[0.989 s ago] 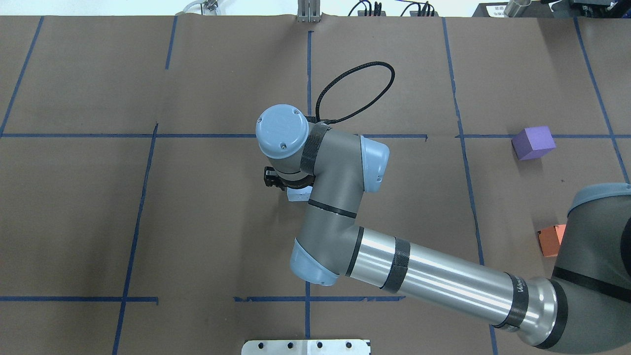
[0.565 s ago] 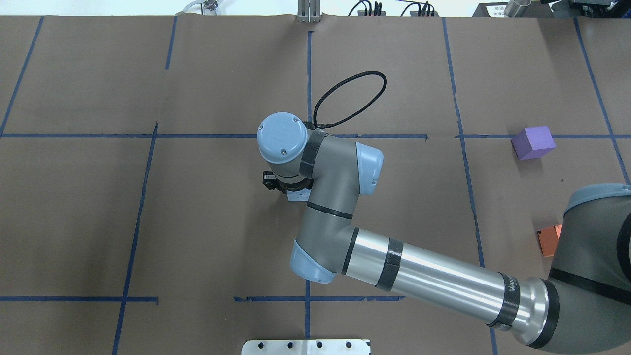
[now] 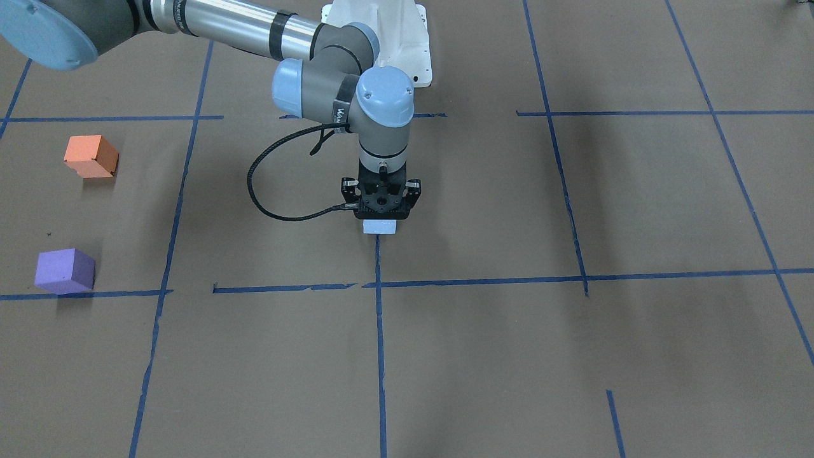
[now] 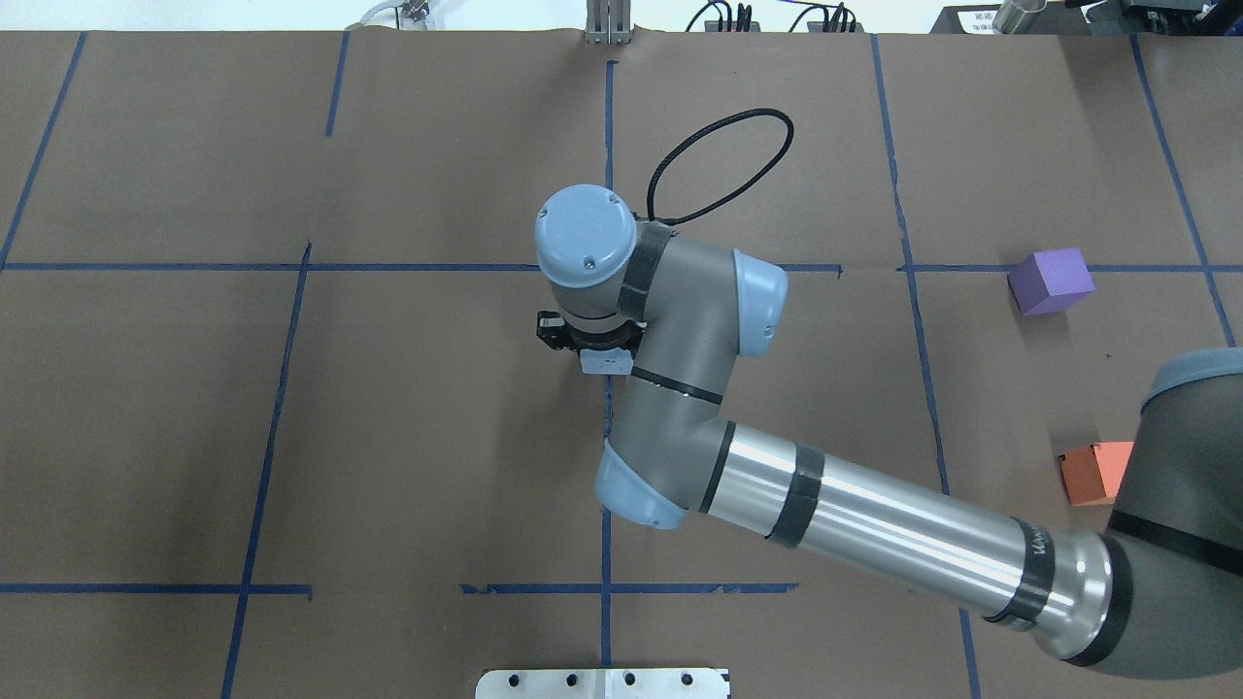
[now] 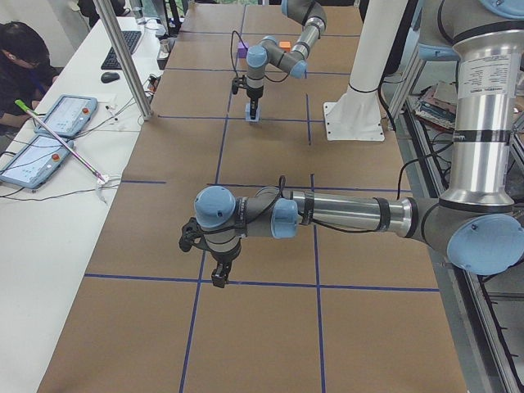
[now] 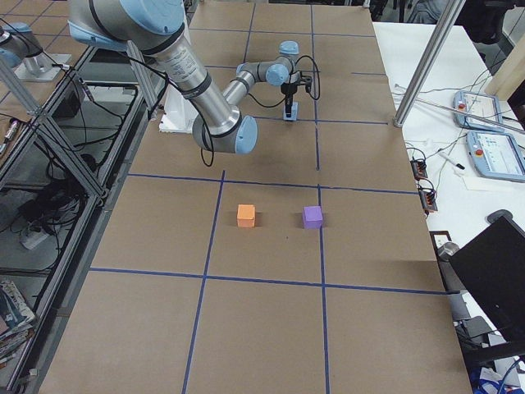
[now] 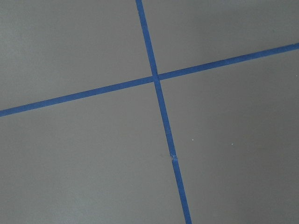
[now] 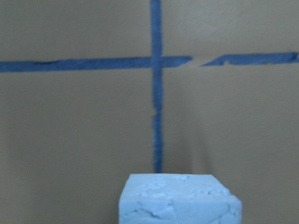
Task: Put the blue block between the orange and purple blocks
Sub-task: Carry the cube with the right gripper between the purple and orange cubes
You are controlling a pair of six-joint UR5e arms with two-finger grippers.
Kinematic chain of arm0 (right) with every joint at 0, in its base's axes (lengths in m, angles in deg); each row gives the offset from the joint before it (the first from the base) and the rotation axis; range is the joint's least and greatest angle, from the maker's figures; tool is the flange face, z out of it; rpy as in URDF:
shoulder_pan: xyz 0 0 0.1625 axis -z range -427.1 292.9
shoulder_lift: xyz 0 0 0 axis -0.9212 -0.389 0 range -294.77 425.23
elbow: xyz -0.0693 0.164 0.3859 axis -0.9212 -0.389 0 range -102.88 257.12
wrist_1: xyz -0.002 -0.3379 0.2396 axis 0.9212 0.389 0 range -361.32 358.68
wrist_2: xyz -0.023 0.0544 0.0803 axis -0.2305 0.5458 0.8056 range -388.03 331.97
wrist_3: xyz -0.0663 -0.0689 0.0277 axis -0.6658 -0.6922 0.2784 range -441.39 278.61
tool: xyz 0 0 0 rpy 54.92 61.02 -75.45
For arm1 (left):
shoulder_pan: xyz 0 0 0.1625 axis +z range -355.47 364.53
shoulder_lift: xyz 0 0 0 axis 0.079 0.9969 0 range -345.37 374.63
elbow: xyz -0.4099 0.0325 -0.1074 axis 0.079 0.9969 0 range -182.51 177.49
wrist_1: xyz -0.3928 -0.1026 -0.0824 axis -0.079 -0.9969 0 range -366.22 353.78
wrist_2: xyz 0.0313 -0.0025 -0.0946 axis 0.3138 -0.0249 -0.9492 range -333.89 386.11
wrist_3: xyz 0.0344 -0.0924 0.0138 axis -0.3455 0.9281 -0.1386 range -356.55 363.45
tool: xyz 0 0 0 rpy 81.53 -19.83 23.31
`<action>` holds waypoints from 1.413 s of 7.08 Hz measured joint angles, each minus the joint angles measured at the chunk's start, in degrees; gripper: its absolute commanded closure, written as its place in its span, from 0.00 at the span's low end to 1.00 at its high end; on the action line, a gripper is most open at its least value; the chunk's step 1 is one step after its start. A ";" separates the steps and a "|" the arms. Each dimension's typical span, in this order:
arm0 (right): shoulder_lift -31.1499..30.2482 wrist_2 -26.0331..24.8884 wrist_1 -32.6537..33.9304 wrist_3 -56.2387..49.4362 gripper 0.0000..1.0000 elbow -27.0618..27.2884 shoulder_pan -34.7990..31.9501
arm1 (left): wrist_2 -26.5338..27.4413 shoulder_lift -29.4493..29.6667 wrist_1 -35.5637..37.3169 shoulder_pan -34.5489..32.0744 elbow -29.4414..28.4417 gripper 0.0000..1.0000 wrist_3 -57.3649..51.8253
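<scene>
My right gripper (image 3: pixel 379 218) is shut on the pale blue block (image 3: pixel 379 227) near the table's middle, by a blue tape crossing. The block also shows under the wrist in the overhead view (image 4: pixel 605 362) and fills the bottom of the right wrist view (image 8: pixel 180 199). The orange block (image 3: pixel 91 156) and the purple block (image 3: pixel 64 271) sit apart on the table on my right side, also seen in the overhead view as orange (image 4: pixel 1092 473) and purple (image 4: pixel 1050 281). My left gripper (image 5: pixel 219 278) shows only in the exterior left view, so I cannot tell its state.
Blue tape lines (image 4: pixel 607 126) grid the brown table. A black cable loop (image 4: pixel 719 165) hangs off the right wrist. The white robot base (image 3: pixel 407 38) is at the near edge. An operator (image 5: pixel 20 57) and tablets sit beyond the far side.
My right gripper has moved to the right and a little farther from the robot base, carrying the blue block with it. The orange and purple blocks have not moved.
</scene>
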 measured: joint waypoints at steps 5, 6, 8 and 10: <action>-36.35 12.13 3.30 -28.18 0.79 30.38 -18.54 | -0.02 0.11 0.04 0.07 0.03 0.00 0.08; -43.99 13.94 -3.42 -30.78 0.79 31.23 -21.12 | -0.02 0.15 0.04 0.08 0.09 0.00 0.11; -53.39 15.60 -14.60 -31.10 0.79 30.14 -23.11 | -0.02 0.16 0.04 0.07 0.16 0.00 0.14; -55.03 15.97 -22.05 -28.09 0.73 24.96 -23.27 | -0.02 0.10 0.04 0.07 0.22 0.00 0.14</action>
